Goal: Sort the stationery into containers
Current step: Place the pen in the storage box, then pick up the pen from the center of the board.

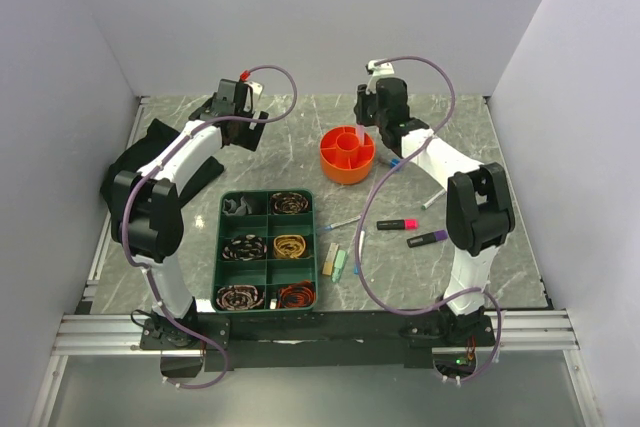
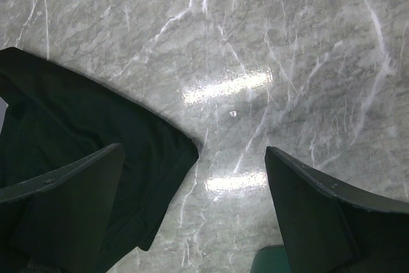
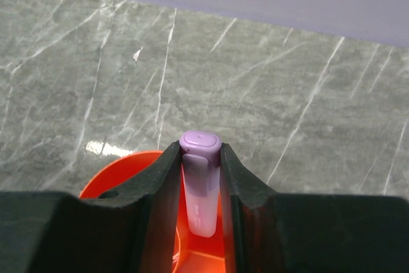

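Pinched lilac marker near cap in right tool (light, stiff, probably slick) over orange pot; had left tool spread, empty.

A: Room around orange pot?
B: Bare marble is seen at 9 through 11 o'clock. 4 o'clock is littered with loose markers; 7 o'clock is blocked by green tray.

The worktop under me is grey and marble-patterned, crossed by thin white veins. Plain pale walls close it in at the back and on both sides. A silver aluminium rail runs along its near edge. Overhead light leaves bright streaks on the glossy surface.
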You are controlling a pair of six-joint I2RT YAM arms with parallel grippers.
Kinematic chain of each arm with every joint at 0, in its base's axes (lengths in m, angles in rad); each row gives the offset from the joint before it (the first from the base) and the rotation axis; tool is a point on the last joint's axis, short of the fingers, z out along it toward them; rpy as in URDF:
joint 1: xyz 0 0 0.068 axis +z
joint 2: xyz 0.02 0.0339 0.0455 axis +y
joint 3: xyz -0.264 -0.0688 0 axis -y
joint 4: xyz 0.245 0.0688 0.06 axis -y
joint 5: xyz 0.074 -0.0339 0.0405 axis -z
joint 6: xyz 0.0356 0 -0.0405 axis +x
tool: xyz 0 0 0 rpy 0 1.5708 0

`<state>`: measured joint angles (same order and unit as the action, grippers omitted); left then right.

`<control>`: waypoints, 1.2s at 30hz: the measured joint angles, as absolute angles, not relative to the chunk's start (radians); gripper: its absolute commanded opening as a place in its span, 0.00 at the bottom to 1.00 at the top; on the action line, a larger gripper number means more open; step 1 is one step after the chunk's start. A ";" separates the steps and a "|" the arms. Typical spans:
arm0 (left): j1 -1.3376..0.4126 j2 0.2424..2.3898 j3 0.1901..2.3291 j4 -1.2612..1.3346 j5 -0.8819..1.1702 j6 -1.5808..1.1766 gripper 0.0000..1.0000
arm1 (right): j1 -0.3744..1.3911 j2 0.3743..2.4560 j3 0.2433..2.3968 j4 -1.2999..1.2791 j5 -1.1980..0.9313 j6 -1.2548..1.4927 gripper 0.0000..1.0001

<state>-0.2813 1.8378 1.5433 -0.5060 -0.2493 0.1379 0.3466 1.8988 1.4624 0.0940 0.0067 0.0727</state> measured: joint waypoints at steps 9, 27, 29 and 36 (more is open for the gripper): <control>-0.281 1.838 1.543 -0.499 -0.249 0.130 0.99 | 0.344 1.811 1.445 -0.024 0.004 0.080 0.62; -0.281 1.684 1.376 -0.393 -0.128 0.169 0.99 | 0.048 1.515 1.227 -0.765 -0.446 -0.233 0.62; -0.285 1.661 1.360 -0.395 -0.068 0.193 0.99 | 0.055 1.511 1.160 -0.817 -0.453 -0.347 0.62; -0.307 1.626 1.359 -0.413 0.122 0.228 0.99 | 0.074 1.412 1.021 -0.850 -0.409 -0.726 0.61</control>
